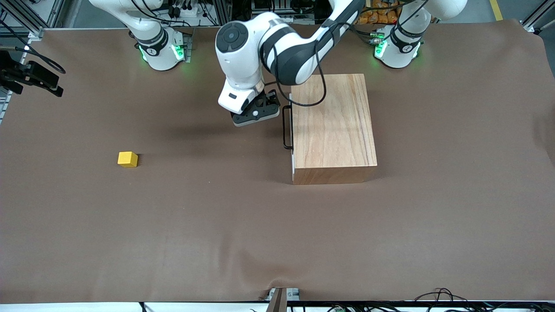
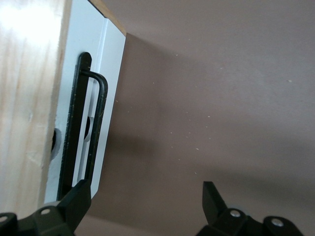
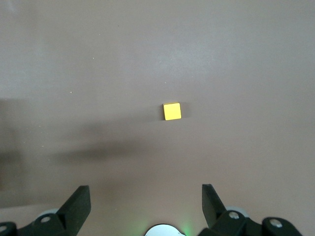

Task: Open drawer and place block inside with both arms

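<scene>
Your drawer (image 1: pixel 293 134) sits shut in the light-wood box (image 1: pixel 331 125), its white front and black bar handle (image 1: pixel 286 128) facing the right arm's end of the table (image 1: pixel 260 225). The small yellow block (image 1: pixel 127 159) lies well apart from the box, toward that same end. Your left end effector (image 1: pixel 256 113) hovers open just beside the handle. Your right end effector (image 3: pixel 145 199) hangs open well off to one side of the block.

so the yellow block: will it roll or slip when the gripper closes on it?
Rolling seems unlikely: the block is a cube lying flat on the brown table cover. Its parallel flat faces should suit two fingers, and it looks rigid. It is small, so probably light; an off-centre touch from the right gripper, now open well off to one side of it, might skid it.
</scene>
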### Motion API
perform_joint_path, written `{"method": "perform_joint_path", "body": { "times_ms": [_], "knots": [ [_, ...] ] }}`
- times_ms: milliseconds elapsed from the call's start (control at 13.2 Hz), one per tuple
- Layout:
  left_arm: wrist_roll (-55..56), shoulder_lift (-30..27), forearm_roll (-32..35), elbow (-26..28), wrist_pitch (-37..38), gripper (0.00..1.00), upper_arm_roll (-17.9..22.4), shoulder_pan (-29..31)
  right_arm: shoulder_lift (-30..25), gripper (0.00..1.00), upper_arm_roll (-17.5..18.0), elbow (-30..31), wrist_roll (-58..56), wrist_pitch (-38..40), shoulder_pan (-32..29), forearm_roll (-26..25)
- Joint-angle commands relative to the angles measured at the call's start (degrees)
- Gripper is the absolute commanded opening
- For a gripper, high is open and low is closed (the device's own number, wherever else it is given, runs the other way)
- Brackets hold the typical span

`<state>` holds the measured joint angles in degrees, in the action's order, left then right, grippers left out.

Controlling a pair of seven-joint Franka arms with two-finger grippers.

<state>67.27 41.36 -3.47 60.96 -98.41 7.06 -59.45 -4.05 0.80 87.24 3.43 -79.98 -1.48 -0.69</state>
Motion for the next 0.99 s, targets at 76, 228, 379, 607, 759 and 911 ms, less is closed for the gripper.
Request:
{"method": "perform_joint_path", "body": {
  "times_ms": [76,228,379,607,759,911],
  "knots": [
    [-1.95,3.01,5.82,-1.90,2.77,1.00,2.61,-3.47,-0.08,1.00,-0.01,-0.23,-0.53,0.18,-0.02,-0.54],
    [-4.68,4.16,6.81,-1.90,5.40,1.00,2.69,-4.18,-0.08,1.00,-0.01,-0.23,-0.53,0.18,0.16,-0.54],
    [-5.21,5.04,7.77,-1.90,6.47,1.00,2.60,-4.53,0.01,1.00,-0.01,-0.23,-0.53,0.09,0.16,-0.45],
    [-6.88,6.36,9.19,-1.46,7.88,1.00,2.52,-5.06,-0.08,1.00,-0.01,-0.23,-0.53,0.09,0.16,-0.45],
    [-7.68,7.32,9.36,-1.46,7.88,1.00,2.78,-5.06,0.01,1.00,-0.01,-0.23,-0.53,0.09,0.16,-0.45],
    [-8.99,7.68,10.50,-1.46,7.79,1.00,2.87,-4.80,0.01,1.00,-0.01,-0.23,-0.53,0.18,0.07,-0.45]
  ]
}}
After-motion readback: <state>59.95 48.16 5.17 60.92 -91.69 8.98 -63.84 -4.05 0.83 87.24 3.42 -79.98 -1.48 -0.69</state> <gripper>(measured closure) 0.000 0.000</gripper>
